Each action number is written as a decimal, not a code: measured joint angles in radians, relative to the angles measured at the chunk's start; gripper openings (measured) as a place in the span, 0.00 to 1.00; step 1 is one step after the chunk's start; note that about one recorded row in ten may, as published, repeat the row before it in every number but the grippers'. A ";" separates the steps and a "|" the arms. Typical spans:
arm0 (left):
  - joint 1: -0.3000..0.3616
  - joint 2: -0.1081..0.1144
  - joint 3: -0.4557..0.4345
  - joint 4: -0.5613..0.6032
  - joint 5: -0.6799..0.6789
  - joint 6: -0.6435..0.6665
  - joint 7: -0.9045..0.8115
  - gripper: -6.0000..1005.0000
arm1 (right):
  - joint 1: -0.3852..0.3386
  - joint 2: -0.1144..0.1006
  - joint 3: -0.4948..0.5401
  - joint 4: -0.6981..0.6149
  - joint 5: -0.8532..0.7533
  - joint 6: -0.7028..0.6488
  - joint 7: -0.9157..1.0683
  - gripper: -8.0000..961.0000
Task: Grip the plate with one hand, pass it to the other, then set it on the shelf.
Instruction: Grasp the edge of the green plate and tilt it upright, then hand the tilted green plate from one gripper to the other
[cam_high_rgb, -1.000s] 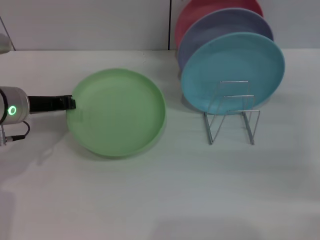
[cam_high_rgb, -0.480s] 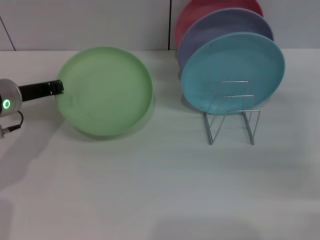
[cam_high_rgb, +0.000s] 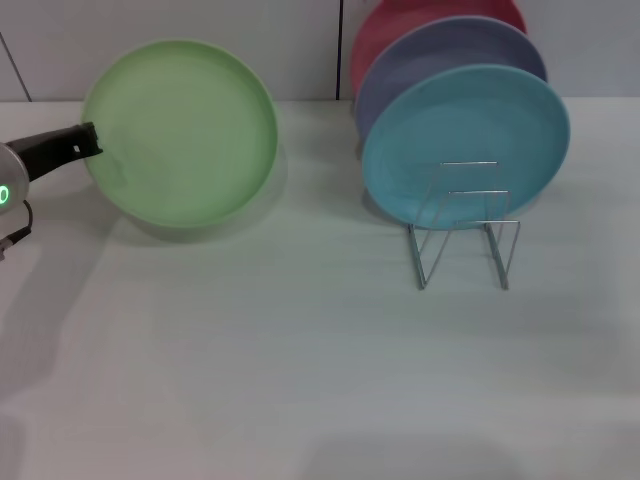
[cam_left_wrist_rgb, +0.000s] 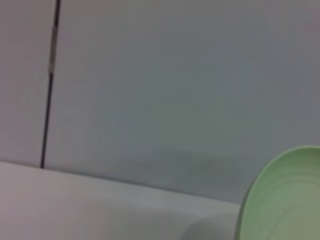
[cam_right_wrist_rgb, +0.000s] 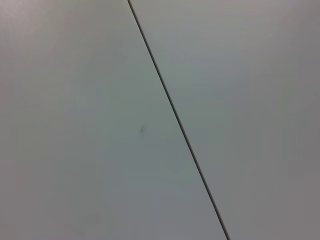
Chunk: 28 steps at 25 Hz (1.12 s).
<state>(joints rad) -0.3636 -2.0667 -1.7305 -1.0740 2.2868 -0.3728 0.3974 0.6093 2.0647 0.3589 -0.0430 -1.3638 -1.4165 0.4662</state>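
Gripping green plate (cam_high_rgb: 180, 130) rim, left pincer (cam_high_rgb: 88, 140) clamped, raised above white table (cam_high_rgb: 300, 370), pale wall (cam_high_rgb: 180, 30) behind

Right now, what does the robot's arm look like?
Only the left arm shows, at the head view's left edge. It is a silver cylinder with a small green light and a thin black cable hanging under it. Its tool is black, long and narrow. The right arm and its tool are out of view.
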 joint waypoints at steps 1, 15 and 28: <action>0.009 0.001 0.019 -0.002 -0.005 0.032 0.005 0.05 | 0.001 0.000 0.000 0.000 0.000 0.001 0.000 0.52; 0.120 0.004 0.347 0.058 -0.045 0.625 -0.027 0.04 | 0.011 0.000 0.000 -0.006 0.000 0.026 -0.001 0.52; 0.031 0.000 0.595 0.495 0.213 1.276 -0.503 0.04 | 0.014 -0.003 -0.007 -0.006 0.000 0.028 -0.002 0.52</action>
<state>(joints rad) -0.3331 -2.0670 -1.1350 -0.5792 2.4999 0.9030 -0.1056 0.6233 2.0621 0.3518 -0.0487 -1.3641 -1.3888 0.4647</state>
